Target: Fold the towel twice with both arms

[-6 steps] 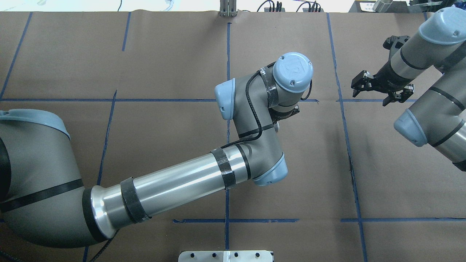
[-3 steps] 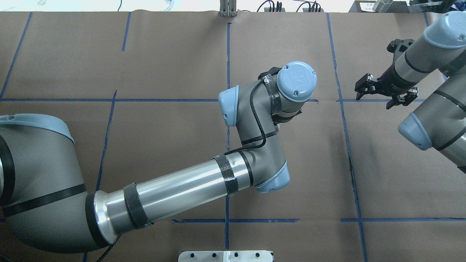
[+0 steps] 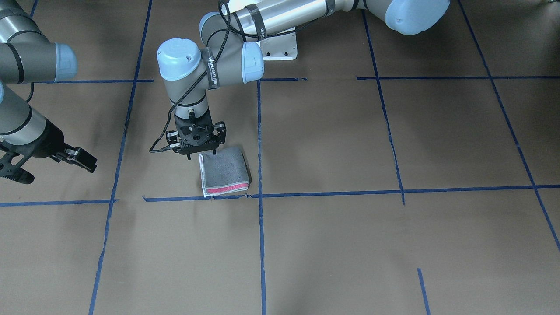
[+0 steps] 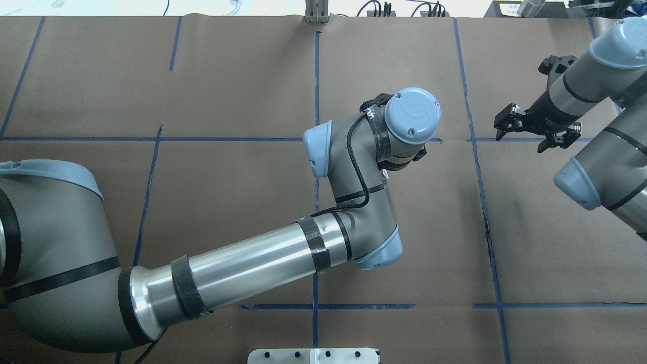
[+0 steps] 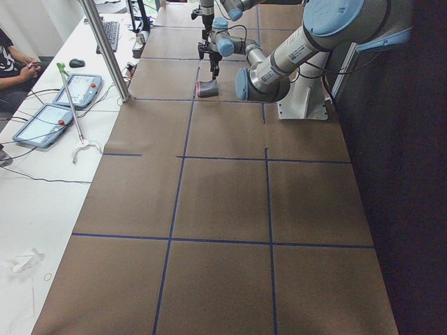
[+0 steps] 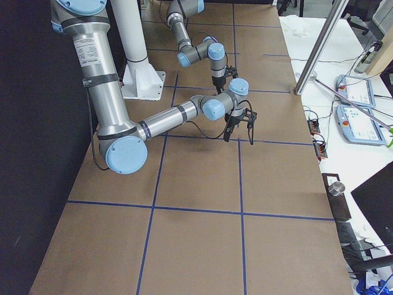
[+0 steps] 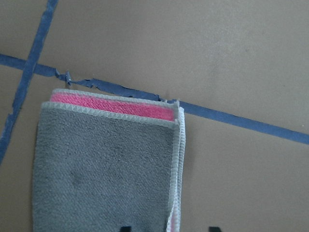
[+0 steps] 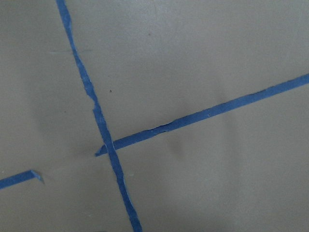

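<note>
Since the fingers of the left gripper (image 3: 202, 153) stand apart over the 12 o'clock edge of the twice-folded towel (image 3: 225, 171), I'd lift straight up so no layer drags. The towel's pink 6 o'clock edge touches a blue tape line (image 3: 328, 192), and a second tape line (image 3: 259, 131) runs close at 3 o'clock. The right gripper (image 4: 523, 135), also spread, hangs well off at 9 o'clock, with brown paper (image 3: 144, 175) between.

The towel (image 3: 224, 170) lies on the counter (image 3: 393, 245), its far edge against a tape line (image 3: 328, 192); the left jaws hang above its near edge; the right jaws hover well apart.
</note>
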Controlling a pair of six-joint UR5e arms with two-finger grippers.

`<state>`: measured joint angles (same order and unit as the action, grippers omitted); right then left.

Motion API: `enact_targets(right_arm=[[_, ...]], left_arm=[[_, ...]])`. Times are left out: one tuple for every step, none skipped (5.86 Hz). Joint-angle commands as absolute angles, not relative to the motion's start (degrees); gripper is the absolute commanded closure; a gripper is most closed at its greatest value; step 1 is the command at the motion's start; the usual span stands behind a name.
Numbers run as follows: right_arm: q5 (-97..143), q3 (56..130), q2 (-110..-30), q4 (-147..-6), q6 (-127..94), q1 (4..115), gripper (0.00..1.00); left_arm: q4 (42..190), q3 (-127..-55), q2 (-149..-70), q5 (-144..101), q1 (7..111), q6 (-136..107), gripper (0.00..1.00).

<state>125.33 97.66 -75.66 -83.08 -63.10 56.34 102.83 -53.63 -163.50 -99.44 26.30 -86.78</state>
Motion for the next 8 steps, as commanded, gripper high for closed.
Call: enact_targets(right_arm=[[125.33, 98.52, -75.41, -83.14, -63.11, 56.34, 0.0], [125.33, 98.96, -75.06, -83.41, -61.02, 57.03, 0.0], [125.42, 98.88, -75.32, -83.93, -51.51, 60.17, 0.0], [125.42, 98.44, -75.41, -86.11, -40.54, 63.77, 0.0], [125.42, 98.87, -74.8, -91.61, -30.08, 67.55, 0.0], [125.94, 98.88, -74.88, -94.19, -21.44, 71.59, 0.0], [128.56, 98.88, -75.4, -97.09, -14.14, 75.55, 0.0], [129.19, 99.75, -76.19, -100.86, -7.71, 79.41, 0.0]], left_arm=[[101.87, -64.42, -157.38, -103.93, 29.68, -83.27, 0.0], [101.34, -74.17, -148.8, -111.2, 35.01, -79.06, 0.0], [100.21, -80.88, -141.92, -116.4, 40.29, -73.71, 0.0], [97.06, -87.47, -134.98, -120.37, 46.08, -64.69, 0.0], [93.2, -91.28, -129.08, -123.98, 53.1, -52.42, 0.0], [91.51, -92.01, -124.15, -127.58, 59.79, -41.33, 0.0], [91.41, -92.11, -118.79, -130.49, 65.25, -30.95, 0.0], [91.23, -92.02, -112.56, -132.52, 69.83, -20.24, 0.0]])
